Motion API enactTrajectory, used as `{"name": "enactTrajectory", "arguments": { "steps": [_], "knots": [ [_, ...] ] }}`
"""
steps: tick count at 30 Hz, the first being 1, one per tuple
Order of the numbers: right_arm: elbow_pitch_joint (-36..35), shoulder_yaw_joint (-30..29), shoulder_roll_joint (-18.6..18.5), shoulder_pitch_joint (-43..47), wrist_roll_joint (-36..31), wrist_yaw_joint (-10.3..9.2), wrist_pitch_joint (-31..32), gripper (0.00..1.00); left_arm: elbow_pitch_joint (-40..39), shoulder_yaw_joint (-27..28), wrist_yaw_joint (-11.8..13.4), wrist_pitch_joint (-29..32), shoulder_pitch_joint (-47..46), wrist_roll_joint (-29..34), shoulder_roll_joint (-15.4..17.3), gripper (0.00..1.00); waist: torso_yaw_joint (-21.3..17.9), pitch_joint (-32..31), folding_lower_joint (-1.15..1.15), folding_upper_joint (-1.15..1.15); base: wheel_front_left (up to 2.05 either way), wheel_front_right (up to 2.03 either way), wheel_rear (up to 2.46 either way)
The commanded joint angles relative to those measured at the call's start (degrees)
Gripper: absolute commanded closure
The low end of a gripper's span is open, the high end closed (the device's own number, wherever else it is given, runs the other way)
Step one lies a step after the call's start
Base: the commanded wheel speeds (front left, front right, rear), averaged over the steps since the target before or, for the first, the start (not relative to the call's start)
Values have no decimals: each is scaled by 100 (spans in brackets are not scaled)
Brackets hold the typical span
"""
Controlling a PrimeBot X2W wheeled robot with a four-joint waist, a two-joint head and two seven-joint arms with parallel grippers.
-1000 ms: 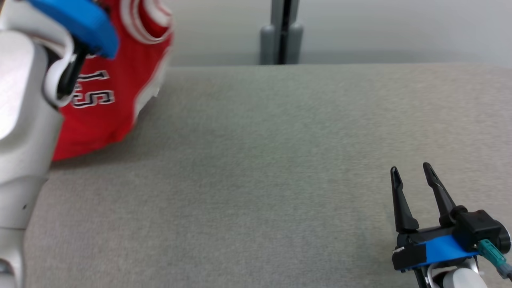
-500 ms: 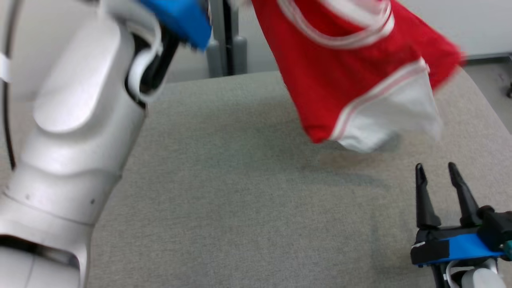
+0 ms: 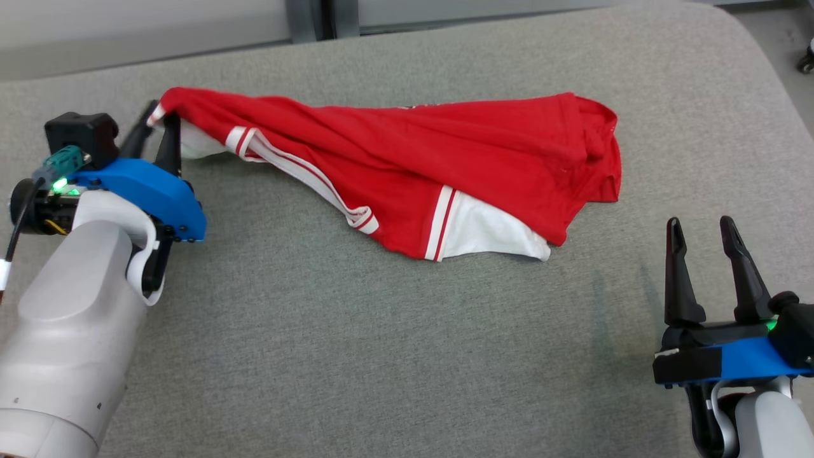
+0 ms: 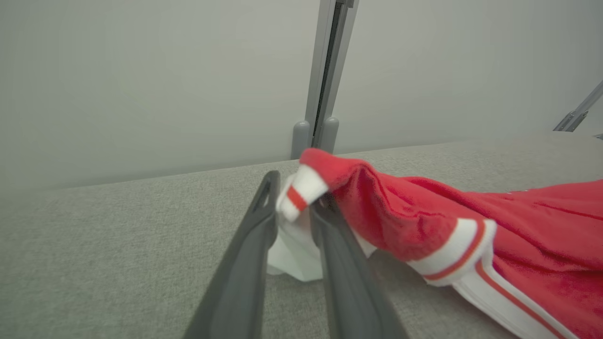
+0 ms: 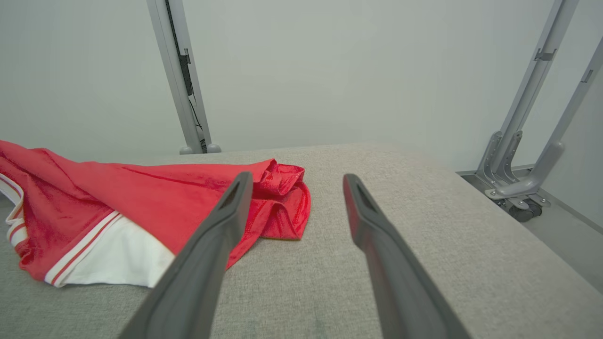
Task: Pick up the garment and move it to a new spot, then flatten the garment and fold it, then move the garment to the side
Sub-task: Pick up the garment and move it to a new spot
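The garment (image 3: 445, 159) is a red sleeveless jersey with white and red trim. It lies crumpled and stretched across the far half of the grey table (image 3: 381, 356). My left gripper (image 3: 159, 117) sits at its left end, fingers parting and letting go of a trimmed corner (image 4: 301, 190) that stands up off the cloth surface. The rest of the garment (image 4: 494, 226) trails away to the right. My right gripper (image 3: 701, 224) rests open near the table's front right, short of the garment's bunched right end (image 5: 278, 202) and holding nothing.
The padded table top curves down at its right edge (image 3: 772, 76). A grey post (image 4: 325, 70) rises behind the table's far side. Metal frame legs with a caster (image 5: 520, 207) stand on the floor to the right.
The garment hung in the air from my raised left gripper and swung across. It now lies on the table, with the left arm lowered. The head camera has also shifted. The right gripper stayed open.
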Motion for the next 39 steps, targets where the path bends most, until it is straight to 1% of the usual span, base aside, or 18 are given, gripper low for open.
{"name": "enactTrajectory", "arguments": {
  "steps": [1,6,8,10,14,20,21,22,23,26,32,35,39],
  "knots": [
    [-29,12,-24,-128,39,1,-4,0,71,35,13,-101,-64,73,42,0,65,144,-1,0,0,0,0],
    [-22,34,-25,-195,23,1,-4,0,134,43,-40,-174,-112,185,61,0,140,243,-1,0,0,0,0],
    [3,0,-26,-236,-18,1,-4,0,131,55,-43,-190,-47,270,-2,0,237,222,-1,0,0,0,0],
    [2,-43,-26,-262,-66,1,-4,0,-67,151,-7,-193,15,322,-35,0,313,178,-1,0,0,0,0],
    [5,-161,-25,-240,-209,1,-4,0,-586,527,96,-191,464,394,-119,0,519,11,-1,0,0,0,0],
    [35,-208,-25,-124,-438,1,-4,0,-1214,892,60,-193,1368,597,-280,0,802,-334,-1,0,0,0,0],
    [35,-208,-25,-124,-438,1,-4,0,-1214,892,60,-193,1368,597,-280,0,802,-334,-1,0,0,0,0],
    [55,-216,-26,-59,-476,1,-4,0,-1413,1046,51,-193,1713,636,-354,0,881,-461,-1,0,0,0,0],
    [55,-216,-26,-59,-476,1,-4,0,-1413,1046,51,-193,1713,636,-354,0,881,-461,-1,0,0,0,0],
    [104,-203,-25,43,-517,1,-4,0,-1761,1324,76,-193,2231,678,-522,0,981,-658,-1,0,0,0,0],
    [202,-266,-25,370,-503,1,-4,0,-2522,1976,161,-194,3226,880,-960,0,1156,-1086,-1,0,0,0,0],
    [240,-270,-25,561,-486,1,-4,0,-2807,2141,157,-189,3695,1069,-1173,0,1220,-1260,-1,0,0,0,0],
    [309,-191,-27,813,-424,1,-4,0,-3058,2241,156,-189,4058,1272,-1360,0,1290,-1429,-1,0,0,0,0]
  ]
}}
